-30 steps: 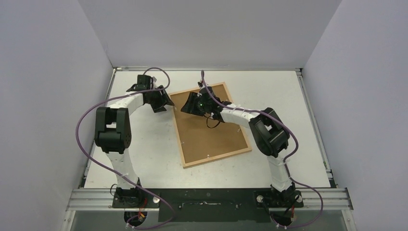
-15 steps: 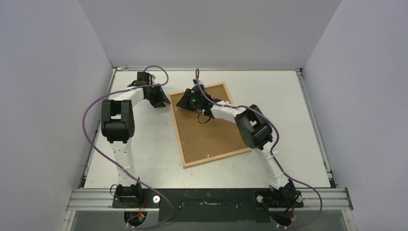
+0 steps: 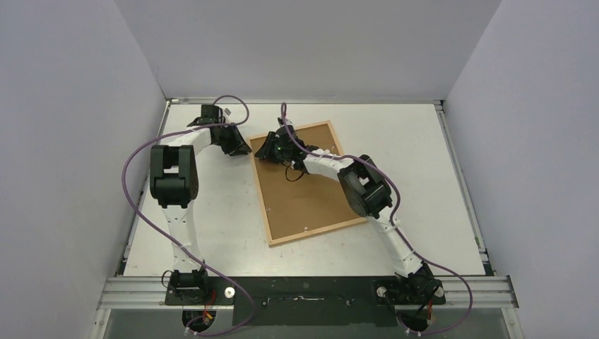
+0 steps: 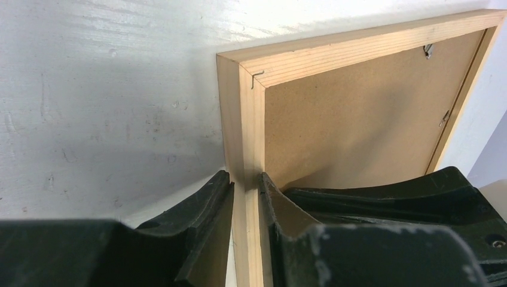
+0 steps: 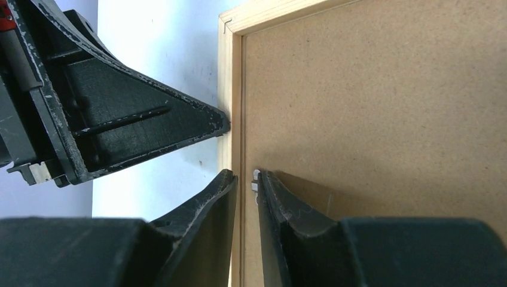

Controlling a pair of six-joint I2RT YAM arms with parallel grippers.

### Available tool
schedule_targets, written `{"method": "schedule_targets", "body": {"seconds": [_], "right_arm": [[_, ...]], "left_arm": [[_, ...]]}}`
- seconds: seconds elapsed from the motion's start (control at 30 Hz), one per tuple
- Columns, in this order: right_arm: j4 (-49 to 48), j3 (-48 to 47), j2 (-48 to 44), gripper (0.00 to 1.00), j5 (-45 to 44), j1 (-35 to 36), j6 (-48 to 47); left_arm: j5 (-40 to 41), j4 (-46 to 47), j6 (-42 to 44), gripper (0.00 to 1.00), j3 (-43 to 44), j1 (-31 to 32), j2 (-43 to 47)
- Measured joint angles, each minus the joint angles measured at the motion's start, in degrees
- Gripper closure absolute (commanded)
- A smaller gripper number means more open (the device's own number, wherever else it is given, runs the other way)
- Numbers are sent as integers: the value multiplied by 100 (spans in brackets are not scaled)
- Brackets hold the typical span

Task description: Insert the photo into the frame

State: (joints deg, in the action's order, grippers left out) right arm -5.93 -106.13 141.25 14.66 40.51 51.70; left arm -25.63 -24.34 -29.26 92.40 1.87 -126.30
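The left pincer (image 4: 245,184) is clamped across one side bar of the frame (image 4: 359,42), one finger on the outer face and one on the inner lip, just short of the mitred corner. The right pincer (image 5: 246,178) sits on the same bar just behind it, close but not touching. Its jaws are nearly together around a small metal tab (image 5: 255,179) at the bar's inner edge. Can't tell whether it actually bites: the tab is tiny and tucked against one finger. From both pincers the frame runs back toward the arm bases and off to the right-arm side, long axis roughly along the gripped bar. It lies flat on the desk (image 4: 107,107), back side up, with the brown backing board (image 5: 370,119) filling the opening. The right arm reaches in over the board, so it is the nearer one for anything inside the opening. The left only has the outer edge. Judgement: the step in hand looks like freeing the board. That turns on the tab lying on the board side of the bar, right between the right jaws, with the left holding the frame steady. The photo isn't visible in any view; under the board or out of shot, can't say. A couple more clips (image 4: 427,51) show at the corner opposite the left pincer. In the top view the pincers' own bodies block their fingertips.
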Motion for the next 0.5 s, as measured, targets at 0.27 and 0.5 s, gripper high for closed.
{"method": "schedule_targets", "body": {"seconds": [0.27,0.5], "right_arm": [[61,-70,17,78,55,24,-31],[142,-472,267,78,380,44,-227]], "left_arm": [[-48,-31,81,80,35,-7,-20],[-94,-114,120,80,142,-7,-85]]}}
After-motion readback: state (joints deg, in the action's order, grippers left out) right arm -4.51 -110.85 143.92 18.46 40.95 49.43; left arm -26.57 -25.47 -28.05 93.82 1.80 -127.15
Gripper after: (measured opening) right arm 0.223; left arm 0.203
